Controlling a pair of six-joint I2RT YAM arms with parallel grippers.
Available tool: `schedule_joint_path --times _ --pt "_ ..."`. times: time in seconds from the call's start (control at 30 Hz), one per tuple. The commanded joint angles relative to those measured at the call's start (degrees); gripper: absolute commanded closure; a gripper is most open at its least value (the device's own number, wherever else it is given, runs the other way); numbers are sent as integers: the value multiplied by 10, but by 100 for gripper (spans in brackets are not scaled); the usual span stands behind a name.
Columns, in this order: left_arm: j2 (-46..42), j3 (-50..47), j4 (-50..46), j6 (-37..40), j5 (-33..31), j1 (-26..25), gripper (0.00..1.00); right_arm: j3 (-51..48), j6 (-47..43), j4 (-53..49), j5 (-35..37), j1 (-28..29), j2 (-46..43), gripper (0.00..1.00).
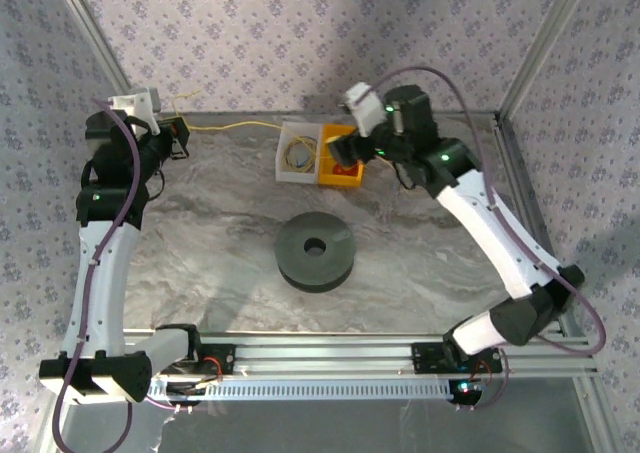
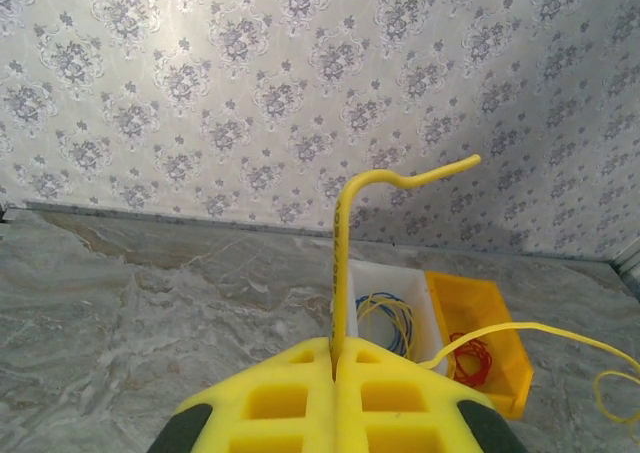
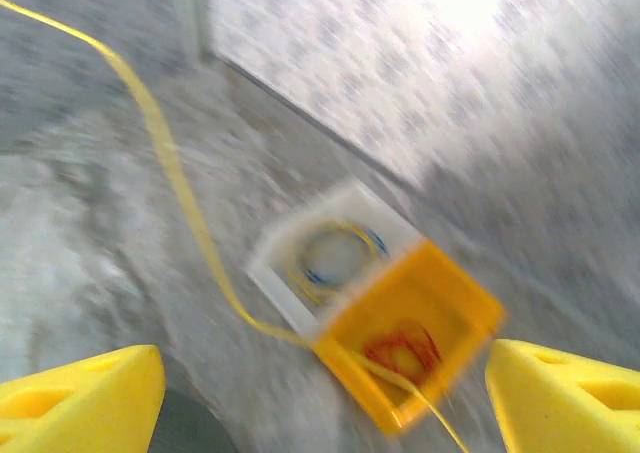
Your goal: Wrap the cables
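Note:
The yellow cable [image 2: 343,243] rises from between the pressed-together yellow pads of my left gripper [image 2: 335,348], which is shut on it. In the top view the left gripper [image 1: 180,133] is at the back left, and the cable [image 1: 240,126] runs right from it toward the bins. My right gripper [image 1: 345,153] hovers over the yellow bin with its fingers wide apart. In the blurred right wrist view the right gripper [image 3: 322,358] is open, and the cable [image 3: 170,163] passes loose below it across the yellow bin. The dark grey spool [image 1: 315,251] lies flat mid-table.
A white bin [image 1: 290,168] holds a yellow and blue coil. The yellow bin [image 1: 350,181] beside it holds a red coil. Both stand at the back centre. Metal frame rails border the table, with patterned walls behind.

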Motion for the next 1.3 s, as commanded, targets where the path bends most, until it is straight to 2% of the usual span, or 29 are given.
schedule_joint_path --times 0.0,0.2,0.3,0.43,0.53,0.63,0.73,0.9,1.13,1.17,1.27 --pt "-4 7 7 6 -6 -3 100 79 -68 33 22 64 84 14" --pt "0 21 -14 0 -12 -8 100 271 -154 1 61 139 261 21" --pt "0 28 -27 -1 -22 -9 100 366 -181 -29 71 155 338 22" --pt "-4 31 -36 2 -26 -10 100 438 -196 -49 98 161 401 24" --pt "-6 34 -41 5 -29 -9 100 443 -203 -48 108 162 416 32" --pt "-6 39 -45 7 -29 -9 100 438 -209 -46 120 161 419 46" --pt "-7 42 -49 6 -29 -9 100 427 -214 -44 131 158 418 64" --pt "-6 52 -66 11 -41 -9 100 404 -213 -42 131 147 406 100" --pt "-6 59 -95 31 -77 -4 100 377 -235 -19 106 144 393 100" --pt "-6 59 -100 34 -81 -2 95 375 -242 -18 102 143 392 100" --pt "-16 55 -112 49 -94 2 49 371 -250 -16 94 142 393 100"
